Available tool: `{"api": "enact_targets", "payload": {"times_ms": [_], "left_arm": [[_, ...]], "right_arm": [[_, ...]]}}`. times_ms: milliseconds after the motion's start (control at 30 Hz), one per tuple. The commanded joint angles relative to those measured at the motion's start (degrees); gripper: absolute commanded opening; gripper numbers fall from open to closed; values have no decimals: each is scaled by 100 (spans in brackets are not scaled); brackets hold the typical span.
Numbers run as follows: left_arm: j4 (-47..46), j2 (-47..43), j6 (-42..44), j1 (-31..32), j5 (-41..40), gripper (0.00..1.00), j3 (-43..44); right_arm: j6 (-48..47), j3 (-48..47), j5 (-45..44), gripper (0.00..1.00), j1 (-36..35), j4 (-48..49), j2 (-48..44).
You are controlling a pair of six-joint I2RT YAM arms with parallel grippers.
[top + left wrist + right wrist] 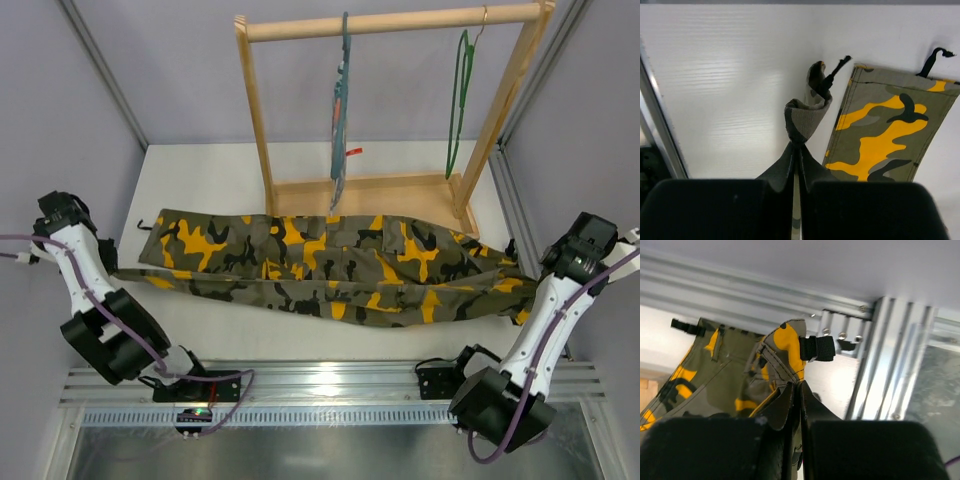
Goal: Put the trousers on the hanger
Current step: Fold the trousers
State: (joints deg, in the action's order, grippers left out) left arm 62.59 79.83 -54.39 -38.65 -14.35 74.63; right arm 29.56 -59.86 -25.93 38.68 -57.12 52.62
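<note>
At the left edge of the top view, the left gripper (796, 149) is closed tightly on a corner of the trousers (330, 265). In its wrist view a small bunch of olive cloth stands up from between the two fingers, next to a black cord (832, 75). I think it holds the leg end, so that this end can be lifted without slipping.

The trousers stretch across the middle of the frame, only partly resting on the white table (200, 165), spread from one arm to the other, just in front of the wooden rack (390, 22). A striped cloth (340, 110) hangs from the rail at the upper centre. The green hanger (458, 100) hangs at the upper right, empty and apart from the trousers.

At the right edge, the right gripper (799, 386) is closed too, pinching the waistband corner beside a black strap (817, 348). Holding both ends probably serves to stretch the long cloth out and lay it flat on the table.
</note>
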Motion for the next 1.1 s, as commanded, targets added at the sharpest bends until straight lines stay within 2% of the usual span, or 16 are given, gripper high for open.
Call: {"api": "enact_targets", "payload": {"times_ms": [0,100,333,467,633,733,800,933,1067], "left_arm": [[-1371,470,420,-37,72,0,385],[-1495,900,491,86,248,0,692],[-1705,1710,482,192,309,0,1229],[-2249,2027,438,227,1274,0,1194],[-2646,2238,394,376,1417,0,1185],[-2787,2308,359,385,1400,1,1194],[-2813,2405,359,385,1400,0,1220],[-2883,2546,403,385,1400,1,1221],[-2954,2651,412,385,1417,0,1247]], "right_arm": [[-101,-298,410,4,52,1343,406],[49,-202,878,4,-61,1870,617],[-64,-307,853,4,-290,2302,1373],[-161,-378,1089,4,-352,2626,1672],[-161,-133,1547,4,-431,3459,1655],[-47,-96,1881,19,-457,3577,1891],[14,-27,1986,25,-527,3568,1997],[-12,123,2057,42,-695,3647,2191],[-196,132,2372,51,-704,3708,2559]]}}
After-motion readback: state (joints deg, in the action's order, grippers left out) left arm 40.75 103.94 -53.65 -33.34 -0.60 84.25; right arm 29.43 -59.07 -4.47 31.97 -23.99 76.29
